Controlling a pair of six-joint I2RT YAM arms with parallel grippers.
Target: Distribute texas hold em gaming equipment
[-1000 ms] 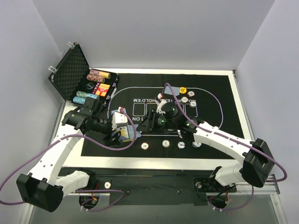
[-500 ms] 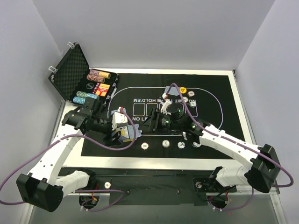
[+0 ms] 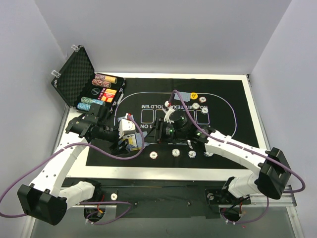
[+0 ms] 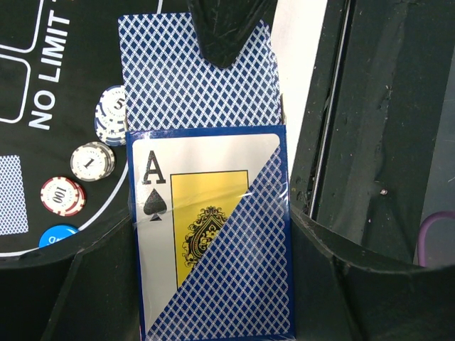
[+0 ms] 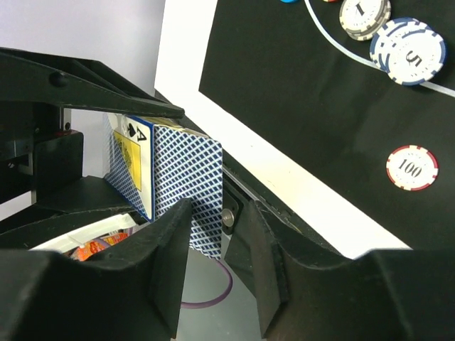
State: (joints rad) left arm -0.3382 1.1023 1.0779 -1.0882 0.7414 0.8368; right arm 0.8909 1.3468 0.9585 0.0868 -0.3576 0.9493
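My left gripper [image 3: 128, 144] is shut on a blue card box [image 4: 206, 284] with an ace of spades on it. A blue-backed playing card [image 4: 178, 85] sticks out of the box's top. My right gripper [image 3: 151, 135] is open, with one finger on each side of that card's [image 5: 195, 177] lower corner; a gap shows between its jaws. One right fingertip [image 4: 222, 32] lies over the card. Speckled poker chips [image 3: 175, 152] lie in a row on the black mat's near side, with more chips [image 3: 200, 105] and a yellow button [image 3: 193, 95] at the back.
The open black case [image 3: 74, 74] with chip rolls [image 3: 99, 89] stands at the back left. Chips marked 5 [image 4: 111, 114], 1 [image 4: 92, 161] and 100 [image 4: 62, 195] and a blue button [image 4: 57, 236] lie left of the box. The table's white edge [image 5: 284, 185] runs below.
My right gripper has moved left and nearer, onto the card sticking out of the box. The left arm and the box have stayed put.
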